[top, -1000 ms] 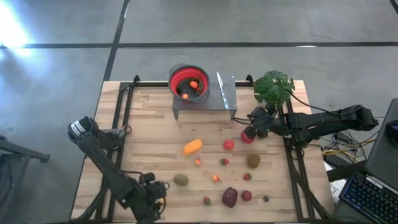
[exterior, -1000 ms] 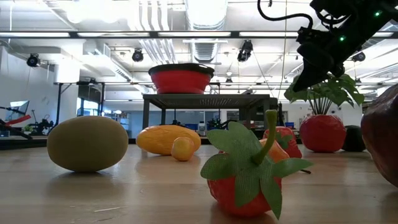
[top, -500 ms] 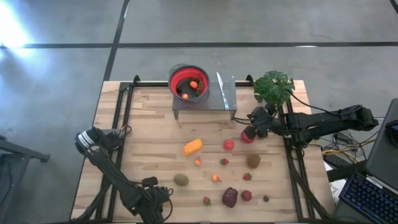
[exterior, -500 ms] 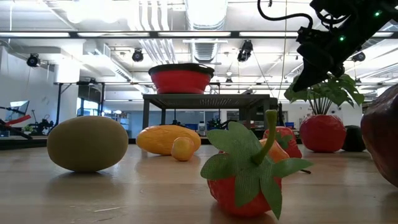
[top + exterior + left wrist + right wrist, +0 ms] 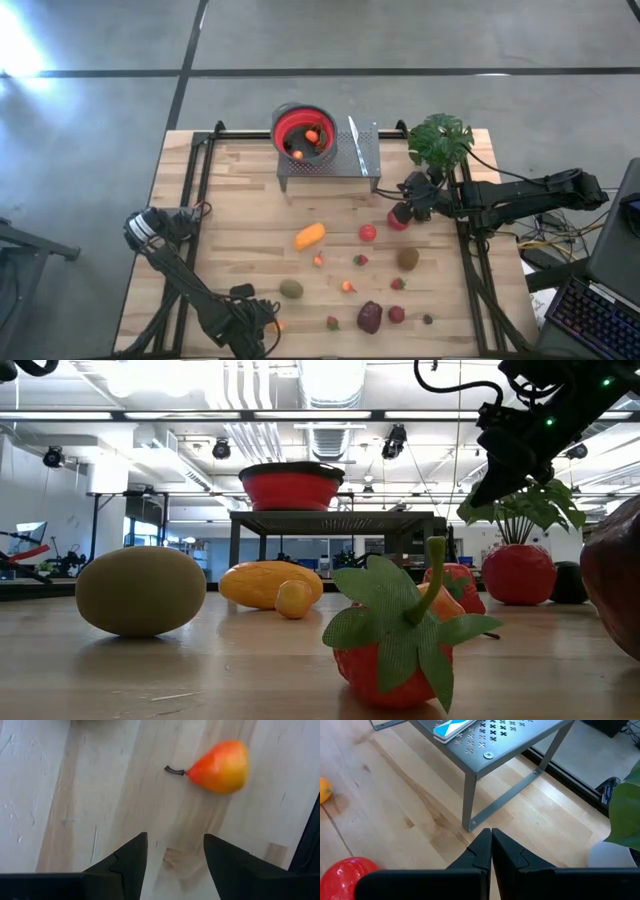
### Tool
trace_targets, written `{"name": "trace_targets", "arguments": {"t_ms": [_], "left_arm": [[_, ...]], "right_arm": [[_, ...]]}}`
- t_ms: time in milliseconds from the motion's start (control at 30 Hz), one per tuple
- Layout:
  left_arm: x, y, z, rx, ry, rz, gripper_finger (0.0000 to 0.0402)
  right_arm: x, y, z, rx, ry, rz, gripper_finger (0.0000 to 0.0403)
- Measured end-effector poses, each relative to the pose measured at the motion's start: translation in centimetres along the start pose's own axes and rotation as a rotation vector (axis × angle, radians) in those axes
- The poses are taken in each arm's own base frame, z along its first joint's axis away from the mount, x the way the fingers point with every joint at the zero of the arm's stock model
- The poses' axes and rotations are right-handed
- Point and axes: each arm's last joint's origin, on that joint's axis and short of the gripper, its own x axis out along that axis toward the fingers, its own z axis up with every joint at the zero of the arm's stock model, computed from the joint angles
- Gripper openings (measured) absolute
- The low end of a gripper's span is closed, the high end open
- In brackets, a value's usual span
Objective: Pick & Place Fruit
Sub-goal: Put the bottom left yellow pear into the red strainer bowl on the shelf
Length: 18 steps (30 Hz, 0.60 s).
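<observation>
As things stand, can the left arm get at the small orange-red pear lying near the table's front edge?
Probably yes. The left tool is open and empty, hanging just short of the pear, with only bare table between them.

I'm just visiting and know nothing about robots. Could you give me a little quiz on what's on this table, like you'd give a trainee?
1. True or false: the left pincer holds the small orange-red pear.
2. Where does the red bowl stand? A) on the bare table B) on the grey metal stand C) beside the potted plant
3. Fill in: the right pincer's fingers are ____.

Key:
1. False: its fingers are apart, and the pear lies on the wood ahead of them.
2. B
3. shut, empty
</observation>
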Motion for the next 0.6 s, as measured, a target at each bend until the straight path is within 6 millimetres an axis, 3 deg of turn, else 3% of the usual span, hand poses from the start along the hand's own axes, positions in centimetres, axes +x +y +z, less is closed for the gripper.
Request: {"name": "trace_targets", "arguments": {"t_ms": [167, 433, 600], "left_arm": [[0.1, 0.2, 0.3, 0.006, 0.007, 0.000, 0.0219], [0.2, 0.6, 1.3, 0.033, 0.105, -0.047, 0.0284], [-0.3, 0.3, 1.9, 0.074, 0.164, -0.111, 0.0295]], "right_arm": [[0.0, 0.0, 0.0, 0.000, 0.000, 0.001, 0.0008], [0.0, 0.0, 0.0, 0.000, 0.000, 0.000, 0.0008], [0.0, 0.0, 0.0, 0.000, 0.000, 0.000, 0.0008]]}}
